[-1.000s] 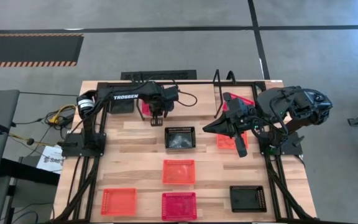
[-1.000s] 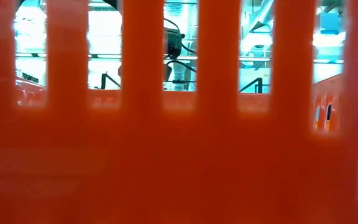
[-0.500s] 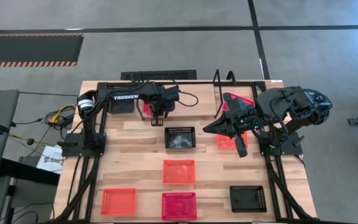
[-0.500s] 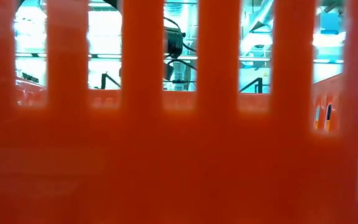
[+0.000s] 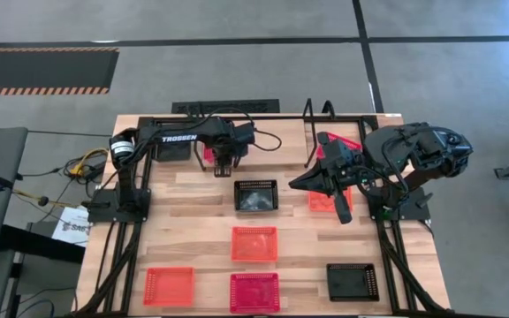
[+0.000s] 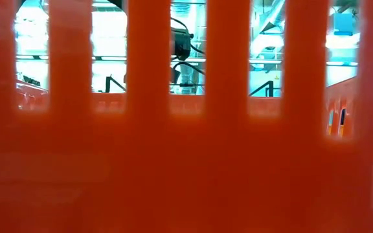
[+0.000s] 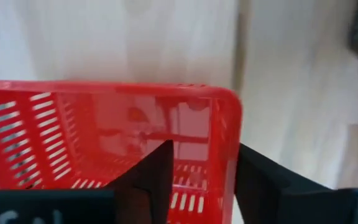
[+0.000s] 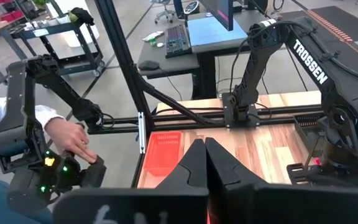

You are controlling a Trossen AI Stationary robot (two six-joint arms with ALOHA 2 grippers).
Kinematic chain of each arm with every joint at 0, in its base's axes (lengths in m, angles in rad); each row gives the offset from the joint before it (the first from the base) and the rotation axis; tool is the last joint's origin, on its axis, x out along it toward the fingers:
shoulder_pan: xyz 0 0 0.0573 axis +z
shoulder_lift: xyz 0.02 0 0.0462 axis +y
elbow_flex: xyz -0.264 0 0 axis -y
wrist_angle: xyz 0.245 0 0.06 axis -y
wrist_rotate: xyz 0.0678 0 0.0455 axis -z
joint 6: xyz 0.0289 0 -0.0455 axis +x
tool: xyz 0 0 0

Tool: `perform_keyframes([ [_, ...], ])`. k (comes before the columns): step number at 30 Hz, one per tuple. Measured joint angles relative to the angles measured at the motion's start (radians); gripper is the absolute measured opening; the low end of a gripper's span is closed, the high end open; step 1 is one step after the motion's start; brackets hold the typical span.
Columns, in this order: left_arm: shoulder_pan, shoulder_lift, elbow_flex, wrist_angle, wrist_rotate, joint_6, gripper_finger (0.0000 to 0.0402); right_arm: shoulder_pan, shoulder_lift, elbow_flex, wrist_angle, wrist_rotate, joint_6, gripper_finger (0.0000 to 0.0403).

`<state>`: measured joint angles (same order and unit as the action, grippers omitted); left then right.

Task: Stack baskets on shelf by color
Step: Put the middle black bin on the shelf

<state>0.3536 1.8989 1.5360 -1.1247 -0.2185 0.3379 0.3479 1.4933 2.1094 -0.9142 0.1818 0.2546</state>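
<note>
The shelf (image 5: pixel 281 141) lies along the table's far edge. On it stand a black basket (image 5: pixel 173 150) and, beside it, a red basket (image 5: pixel 207 155). My left gripper (image 5: pixel 224 164) is over the red basket's right end, open, with one finger inside its end wall and one outside. My right gripper (image 5: pixel 295 183) hovers shut and empty between a black basket (image 5: pixel 255 195) and an orange basket (image 5: pixel 327 201), both resting on the tabletop. An orange basket wall (image 6: pixel 186 162) fills nearly the whole low view. My left gripper comes down over the red basket's end wall (image 7: pixel 225 155), near a corner. The inner finger (image 7: pixel 151 180) stands clear of the wall. Whether the outer finger (image 7: pixel 272 183) touches it, I cannot tell. The basket rests on the shelf.
Nearer the front lie an orange basket (image 5: pixel 254 243), another orange one (image 5: pixel 168 284), a red one (image 5: pixel 254 291) and a black one (image 5: pixel 353 281). The shelf's upright rod loops (image 5: pixel 318 110) rise at the far edge. A person's hand (image 8: pixel 67 140) works beyond the table's front edge.
My left gripper has shifted a little toward the table's far edge above the red basket. The baskets and my right arm have kept still.
</note>
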Motion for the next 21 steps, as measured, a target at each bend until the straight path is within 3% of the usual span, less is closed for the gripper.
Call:
perform_keyframes([
  [6, 0.000, 0.001, 0.047, -0.069, -0.014, -0.034, 0.0179, 0.000, 0.000, 0.000, 0.002, 0.000, 0.000, 0.0003],
  [13, -0.001, 0.001, 0.192, -0.220, -0.009, -0.046, 0.0186, 0.000, 0.000, 0.000, 0.002, 0.000, 0.000, 0.0002],
  [21, -0.044, 0.001, 0.406, -0.406, 0.191, -0.160, 0.0187, -0.008, 0.000, 0.000, -0.075, 0.000, -0.001, 0.0007],
])
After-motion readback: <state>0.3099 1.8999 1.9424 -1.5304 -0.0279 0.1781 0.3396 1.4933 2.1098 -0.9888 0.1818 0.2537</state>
